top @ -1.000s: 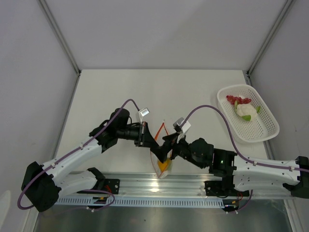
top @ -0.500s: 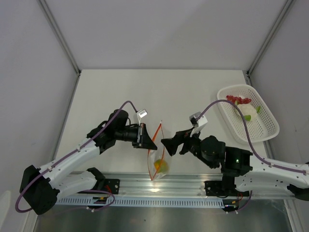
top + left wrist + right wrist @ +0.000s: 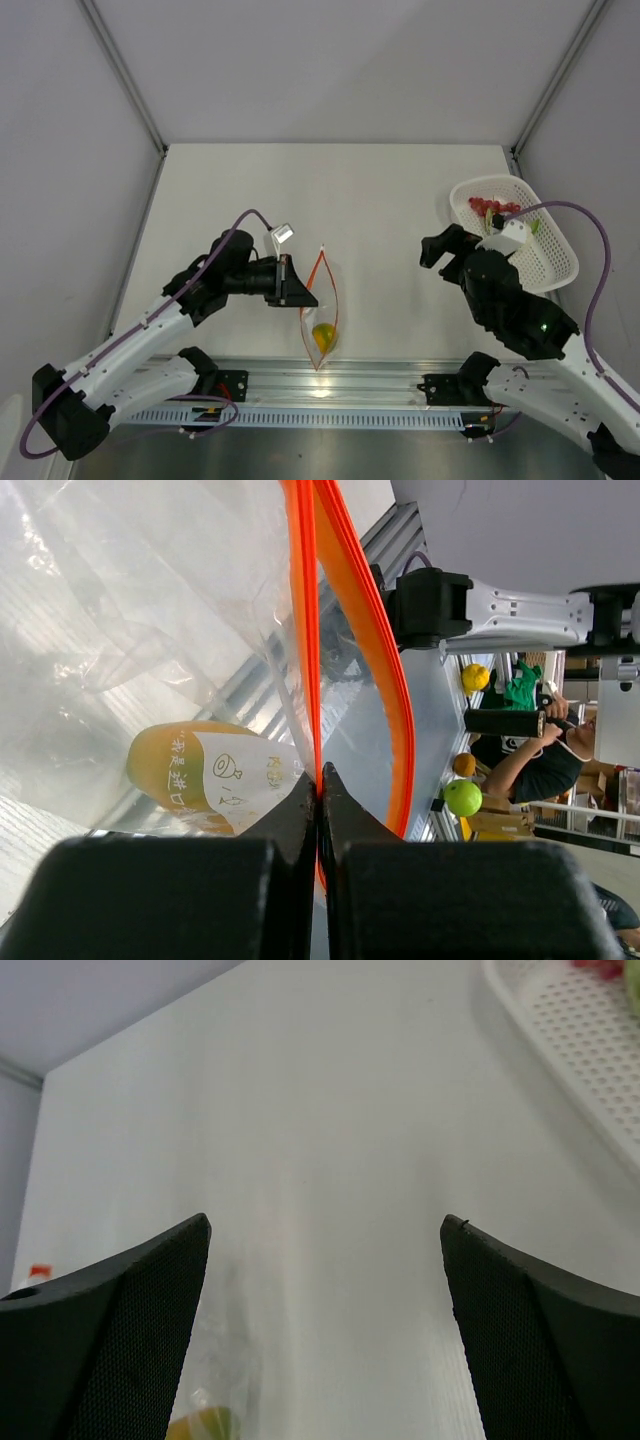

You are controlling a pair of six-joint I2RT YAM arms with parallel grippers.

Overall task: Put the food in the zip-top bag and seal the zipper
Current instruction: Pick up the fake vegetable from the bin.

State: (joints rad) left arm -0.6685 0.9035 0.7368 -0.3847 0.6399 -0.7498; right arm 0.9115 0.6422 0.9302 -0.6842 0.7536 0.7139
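Clear crinkly bag [image 3: 150,610], orange-red zipper strip [image 3: 305,630]; yellow-orange fruit [image 3: 170,770] with white printed label; far right, white perforated basket [image 3: 550,262], red grape bunch [image 3: 490,207].

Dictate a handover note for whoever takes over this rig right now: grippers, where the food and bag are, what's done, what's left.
Left gripper: shut on the orange-red zipper strip of the crinkly clear plastic bag, holding it with its mouth open.
Right gripper: open, empty, beside the white oval mesh basket.
Done: yellow-orange toy fruit in the bag.
Left: dark red grape bunch and green piece lie in the basket; bag them, then seal.
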